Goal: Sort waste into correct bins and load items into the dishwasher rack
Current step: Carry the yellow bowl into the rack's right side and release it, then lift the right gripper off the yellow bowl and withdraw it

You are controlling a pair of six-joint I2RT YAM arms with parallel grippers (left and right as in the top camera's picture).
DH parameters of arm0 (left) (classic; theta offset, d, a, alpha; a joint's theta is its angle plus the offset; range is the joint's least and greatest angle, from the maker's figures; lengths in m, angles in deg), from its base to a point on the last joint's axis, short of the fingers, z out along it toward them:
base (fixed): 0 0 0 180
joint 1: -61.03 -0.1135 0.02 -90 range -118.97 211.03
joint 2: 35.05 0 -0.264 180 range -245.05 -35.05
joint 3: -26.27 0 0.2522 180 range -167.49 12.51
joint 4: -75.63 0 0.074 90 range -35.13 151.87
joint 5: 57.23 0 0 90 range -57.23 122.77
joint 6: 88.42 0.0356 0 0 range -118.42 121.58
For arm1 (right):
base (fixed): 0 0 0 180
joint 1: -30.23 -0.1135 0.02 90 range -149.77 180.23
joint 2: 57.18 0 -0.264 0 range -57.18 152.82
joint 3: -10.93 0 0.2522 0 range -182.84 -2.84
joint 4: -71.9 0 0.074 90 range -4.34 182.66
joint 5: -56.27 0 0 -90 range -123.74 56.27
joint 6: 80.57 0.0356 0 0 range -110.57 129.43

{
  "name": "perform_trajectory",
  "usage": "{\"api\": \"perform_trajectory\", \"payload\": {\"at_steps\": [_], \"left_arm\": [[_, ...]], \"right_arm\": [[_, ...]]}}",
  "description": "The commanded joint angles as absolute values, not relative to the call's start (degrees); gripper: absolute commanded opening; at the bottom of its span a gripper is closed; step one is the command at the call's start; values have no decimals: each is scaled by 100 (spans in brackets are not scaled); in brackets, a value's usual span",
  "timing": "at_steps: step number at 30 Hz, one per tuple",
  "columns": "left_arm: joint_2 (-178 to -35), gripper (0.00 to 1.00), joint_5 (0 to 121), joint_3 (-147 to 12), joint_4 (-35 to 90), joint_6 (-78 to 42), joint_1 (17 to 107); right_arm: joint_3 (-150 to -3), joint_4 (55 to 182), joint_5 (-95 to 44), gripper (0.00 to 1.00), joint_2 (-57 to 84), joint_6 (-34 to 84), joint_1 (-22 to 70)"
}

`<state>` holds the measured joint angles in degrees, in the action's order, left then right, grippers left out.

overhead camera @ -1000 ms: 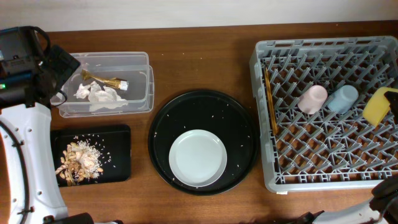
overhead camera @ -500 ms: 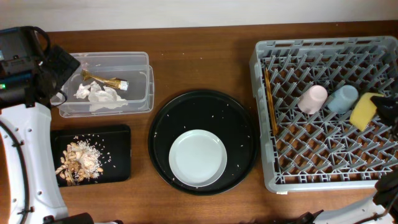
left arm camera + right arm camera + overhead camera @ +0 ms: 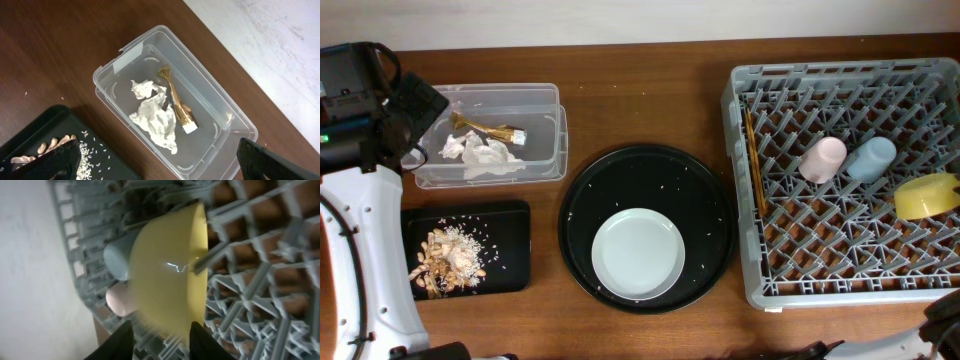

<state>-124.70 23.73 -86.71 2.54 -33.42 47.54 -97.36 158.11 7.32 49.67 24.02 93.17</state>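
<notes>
Bowl (image 3: 927, 195): yellow bowl, round and glossy, lay tipped on its side among the pegs at the right edge of the large square grey plastic dishwasher rack (image 3: 840, 292), just right of the small light-blue cup (image 3: 871, 158) and small pink cup (image 3: 822, 159).
Right gripper (image 3: 161, 330): fingers stood apart at the bowl's near side; the bowl looked let go, though a light touch could not be ruled out.
Left gripper (image 3: 162, 160): spread wide and empty, over the clear rectangular plastic box (image 3: 545, 95) holding crumpled white tissue (image 3: 475, 150) and a brown-and-gold wrapper (image 3: 490, 130).
Plate (image 3: 638, 253): pale grey-white round plate, alone on the large round black tray (image 3: 585, 200), mid-table, near side; probably the last item to load.
Handling: plate likely stiff, smooth, breakable and fairly heavy; lying flat, it offered only its thin rim, so a pinch at the edge nearest the rack seemed best, slipping being the risk.
Chopsticks (image 3: 753, 160): wooden pair, already in the rack's left part.
</notes>
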Motion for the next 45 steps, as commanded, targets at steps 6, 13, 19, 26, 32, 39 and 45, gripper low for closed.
{"api": "perform_trajectory", "payload": {"at_steps": [6, 13, 19, 26, 32, 39, 45], "left_arm": [[-12494, 100, 2327, -8675, 260, -3358, 4725], [-12494, 99, 2327, -8675, 260, -3358, 4725], [-12494, 99, 2329, -8675, 260, -3358, 4725], [-12494, 99, 2327, -8675, 260, -3358, 4725], [-12494, 99, 2329, -8675, 260, -3358, 4725], [-12494, 99, 2327, -8675, 260, -3358, 4725], [-12494, 99, 2327, -8675, 260, -3358, 4725]], "right_arm": [[-10986, 16578, -304, 38, 4287, 2990, 9363], [-10903, 16182, -1235, 4, 4228, 2772, 8390], [-10901, 15813, -2935, 4, 5004, 3099, 7122], [-10898, 15900, -3447, 4, 5684, 3093, 7081], [-10887, 16057, -3901, 4, 5846, 3091, 7085], [-10671, 16103, -3976, 4, 5850, 3091, 7085], [-10623, 16363, -4623, 4, 5835, 3423, 7085]]}}
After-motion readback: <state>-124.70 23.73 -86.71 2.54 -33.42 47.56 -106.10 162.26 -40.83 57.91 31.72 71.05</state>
